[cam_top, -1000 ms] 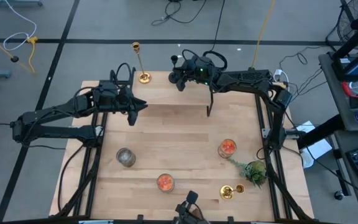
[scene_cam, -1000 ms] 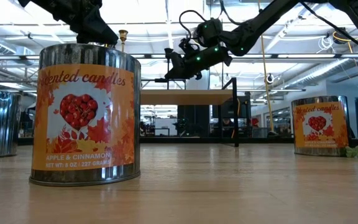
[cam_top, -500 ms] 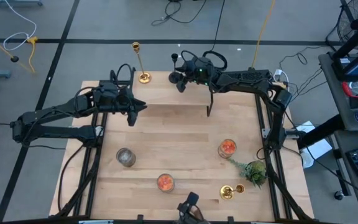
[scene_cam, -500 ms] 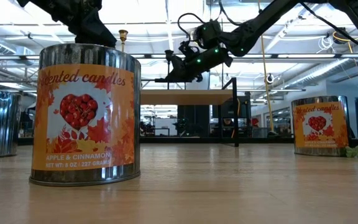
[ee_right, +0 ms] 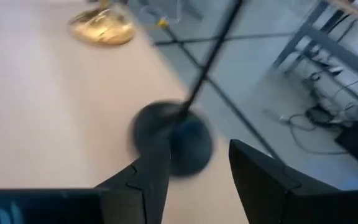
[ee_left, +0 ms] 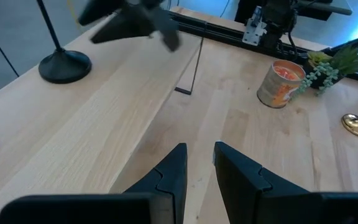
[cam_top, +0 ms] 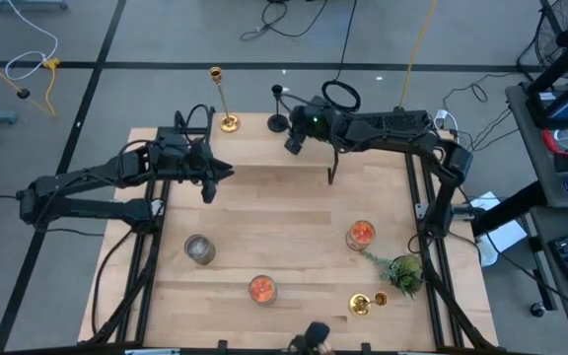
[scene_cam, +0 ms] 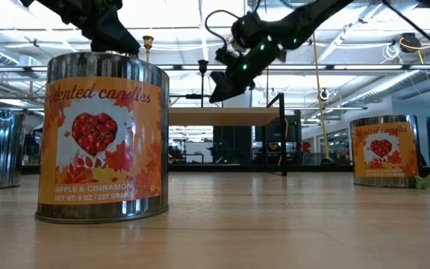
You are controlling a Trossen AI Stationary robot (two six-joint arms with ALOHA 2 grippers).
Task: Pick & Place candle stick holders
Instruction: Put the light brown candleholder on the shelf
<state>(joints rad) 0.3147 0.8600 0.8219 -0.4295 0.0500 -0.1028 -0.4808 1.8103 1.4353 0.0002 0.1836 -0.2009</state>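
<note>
Your right gripper hung at about twelve o'clock over the table's far edge, just beside the black candle stick holder and apart from it. In the right wrist view its two fingers stood well apart with nothing between them; the black holder's round base sat on the wood just past the fingertips, its stem leaning away toward the floor beyond the table edge. The low view showed that gripper up in the air, clear of the tabletop.

The black holder stood upright on the far edge, with one gold candle stick holder upright near it toward eleven o'clock, its flared base showing in the right wrist view. The second gold holder stood upright near the front edge at about five o'clock, its base just beside the green plant sprig.

Your left gripper waited at about ten o'clock over the table's left half. In the left wrist view its fingers showed only a narrow gap and held nothing.

Three scented candle tins stood on the table: one at about four o'clock near the sprig, one at six o'clock, one at seven o'clock. A thin black upright post stood near the middle, toward one o'clock.
</note>
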